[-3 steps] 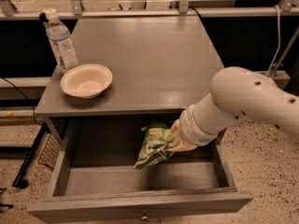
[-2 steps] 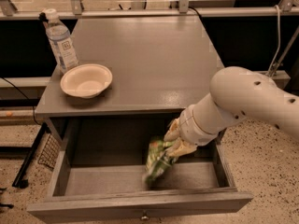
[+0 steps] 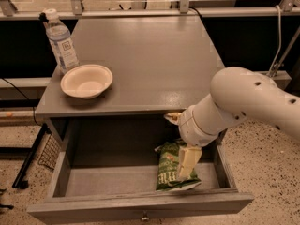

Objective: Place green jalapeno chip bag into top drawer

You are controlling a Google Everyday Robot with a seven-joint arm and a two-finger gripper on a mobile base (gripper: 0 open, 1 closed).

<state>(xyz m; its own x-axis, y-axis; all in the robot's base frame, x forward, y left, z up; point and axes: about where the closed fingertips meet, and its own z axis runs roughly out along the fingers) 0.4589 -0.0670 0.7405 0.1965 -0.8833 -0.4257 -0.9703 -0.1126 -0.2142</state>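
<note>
The green jalapeno chip bag (image 3: 169,171) lies inside the open top drawer (image 3: 140,203), at its right side, leaning against the drawer's front wall. My gripper (image 3: 181,140) hangs on the white arm just over the drawer's right half, right above the bag. Its fingers are spread: one cream finger (image 3: 188,161) reaches down in front of the bag's right edge, and the other fingertip (image 3: 172,117) shows up near the table edge. The bag rests on the drawer floor, not clamped between the fingers. The drawer's small knob (image 3: 145,216) shows at the bottom of the front.
A white bowl (image 3: 86,81) and a clear water bottle (image 3: 61,39) stand on the grey table top (image 3: 150,55) at the left. My bulky white arm (image 3: 248,102) comes in from the right over the table's corner. A black stand leg is on the floor at left.
The bag went from hanging in my gripper above the drawer to resting on the drawer floor at the front right. My fingers have spread apart.
</note>
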